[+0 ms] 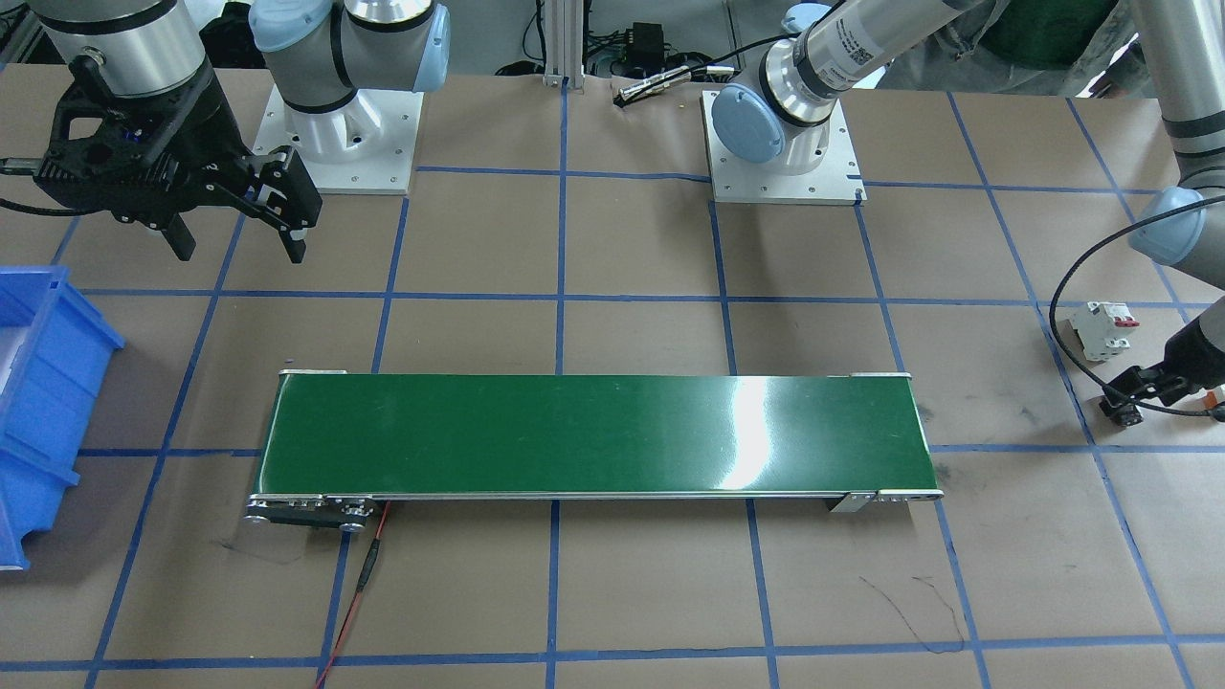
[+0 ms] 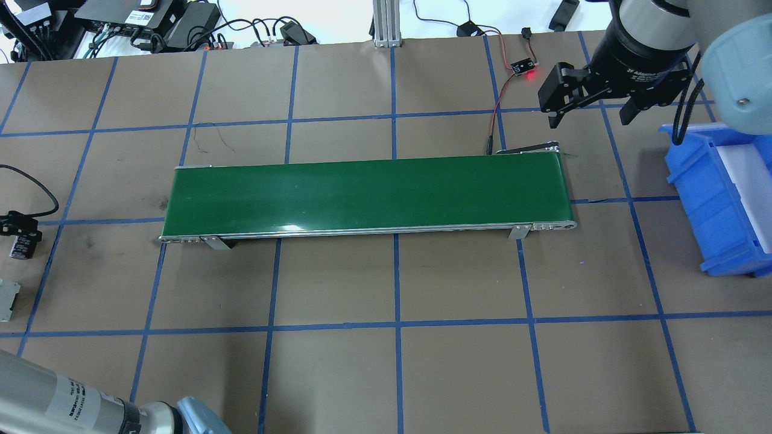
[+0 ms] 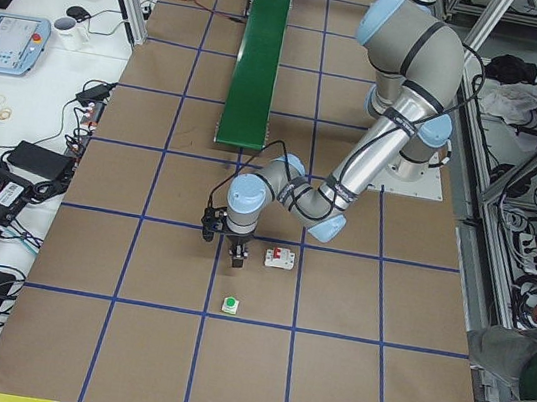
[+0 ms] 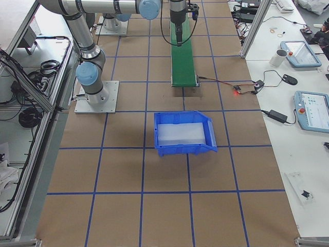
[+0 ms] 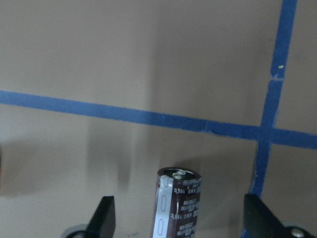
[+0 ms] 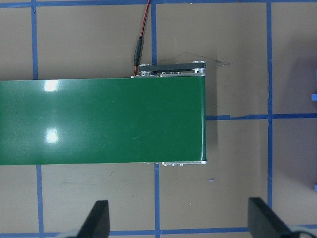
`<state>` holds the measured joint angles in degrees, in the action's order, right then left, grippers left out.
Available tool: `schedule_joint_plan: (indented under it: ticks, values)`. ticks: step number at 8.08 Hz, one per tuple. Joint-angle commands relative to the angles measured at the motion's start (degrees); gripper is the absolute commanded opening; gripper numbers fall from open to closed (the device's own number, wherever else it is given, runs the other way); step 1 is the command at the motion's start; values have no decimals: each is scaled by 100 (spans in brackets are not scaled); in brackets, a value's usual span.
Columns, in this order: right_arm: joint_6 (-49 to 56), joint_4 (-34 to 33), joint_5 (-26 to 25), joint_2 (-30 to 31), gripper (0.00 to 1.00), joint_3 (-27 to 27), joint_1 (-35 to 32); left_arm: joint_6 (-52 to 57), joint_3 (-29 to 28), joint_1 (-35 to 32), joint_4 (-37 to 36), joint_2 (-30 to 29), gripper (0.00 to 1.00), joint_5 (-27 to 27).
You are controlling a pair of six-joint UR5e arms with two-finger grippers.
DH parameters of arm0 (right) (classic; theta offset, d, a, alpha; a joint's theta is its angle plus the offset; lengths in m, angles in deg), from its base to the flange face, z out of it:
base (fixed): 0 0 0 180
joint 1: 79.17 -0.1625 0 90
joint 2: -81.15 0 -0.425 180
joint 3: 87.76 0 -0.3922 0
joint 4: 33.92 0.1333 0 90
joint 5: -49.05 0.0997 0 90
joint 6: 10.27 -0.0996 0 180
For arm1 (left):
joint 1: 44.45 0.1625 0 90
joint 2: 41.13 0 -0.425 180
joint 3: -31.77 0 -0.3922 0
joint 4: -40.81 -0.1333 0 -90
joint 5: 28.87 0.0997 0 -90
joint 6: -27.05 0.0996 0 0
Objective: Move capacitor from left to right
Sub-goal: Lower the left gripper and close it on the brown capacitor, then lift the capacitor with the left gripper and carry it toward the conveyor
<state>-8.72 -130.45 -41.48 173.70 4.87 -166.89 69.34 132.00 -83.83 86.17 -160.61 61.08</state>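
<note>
The capacitor [image 5: 178, 206], a dark stubby cylinder with a silvery end and pale markings, lies on the brown table at the robot's far left; it also shows in the overhead view [image 2: 23, 246]. My left gripper [image 5: 181, 218] is low over it, open, with a finger on each side and clear gaps to both. In the front view the left gripper [image 1: 1139, 392] is at the right edge. My right gripper [image 2: 591, 114] is open and empty, held high above the right end of the green conveyor belt [image 2: 362, 193].
A white circuit breaker with red switches [image 1: 1105, 330] and a small orange-and-white part [image 1: 1213, 397] lie close to the left gripper. A blue bin [image 2: 718, 199] stands at the robot's right, beyond the belt's end. A red wire [image 1: 359, 593] runs from the belt.
</note>
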Motion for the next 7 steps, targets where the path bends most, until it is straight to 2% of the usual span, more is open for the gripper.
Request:
schedule_joint_plan:
  ticks: [1, 3, 4, 6, 7]
  values:
    - [12, 4, 0, 0, 100, 0, 0, 25, 5, 0, -10, -84, 80, 39]
    - [12, -5, 0, 0, 100, 0, 0, 25, 5, 0, -10, -110, 63, 57]
    - [12, -5, 0, 0, 100, 0, 0, 8, 5, 0, -10, -119, 61, 57]
    - [12, -5, 0, 0, 100, 0, 0, -1, 5, 0, -10, -163, 35, 66]
    - [12, -14, 0, 0, 100, 0, 0, 8, -4, 0, -10, -163, 13, 83]
